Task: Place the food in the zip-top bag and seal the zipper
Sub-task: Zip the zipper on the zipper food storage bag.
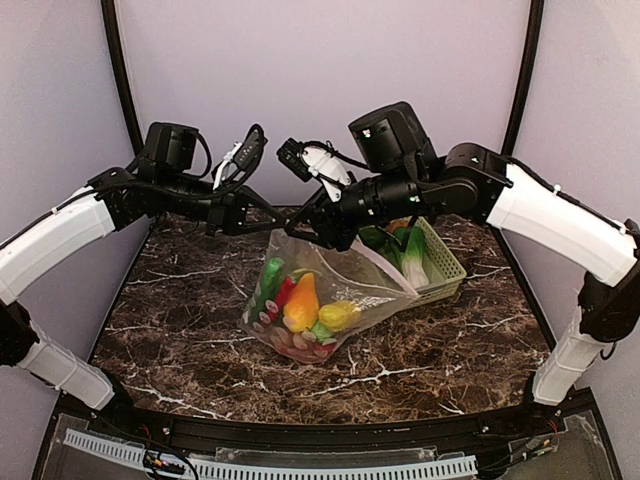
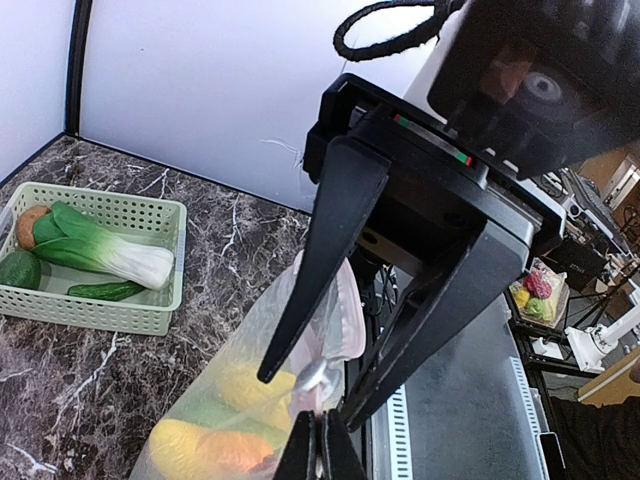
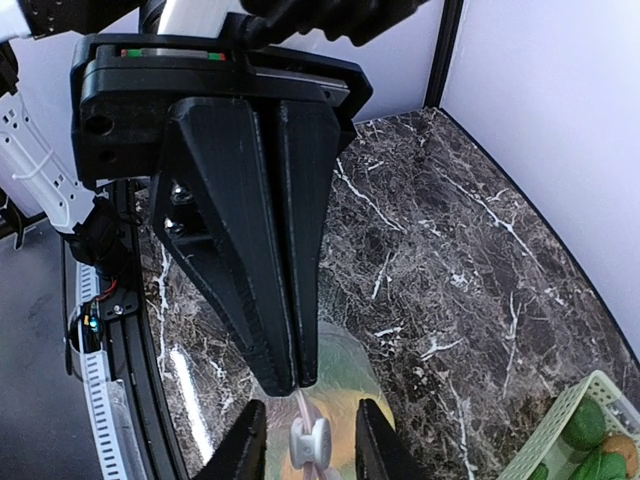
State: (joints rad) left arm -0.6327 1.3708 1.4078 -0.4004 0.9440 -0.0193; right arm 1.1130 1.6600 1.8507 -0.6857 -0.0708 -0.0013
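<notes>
The right gripper (image 3: 310,418) has its two fingers apart, and the small white slider (image 3: 308,440) of the zipper (image 1: 385,265) stands in the gap between them. It seems to touch neither finger. Just in front of it, the left gripper (image 3: 292,380) has its fingers pressed together on the edge of the zip-top bag (image 1: 340,275), at the far-left corner of the mouth. So both hands meet at one end of the strip, and the right one is the hand at the slider.

From this corner the zipper runs away toward the robot's right and a little toward the near side, and it ends beside the pale green basket (image 1: 452,268). This is the long axis that matters. If the right gripper closes on the slider, it probably has to pull along this line, away from the left gripper, which anchors the corner.

The bag is held up by its top corner, its lower part resting on the marble table (image 1: 180,330), and several pieces of the food (image 1: 302,305) are inside its lower part. A bok choy (image 2: 110,250) and a cucumber (image 2: 105,291) lie in the basket, so the filling does not look finished.
</notes>
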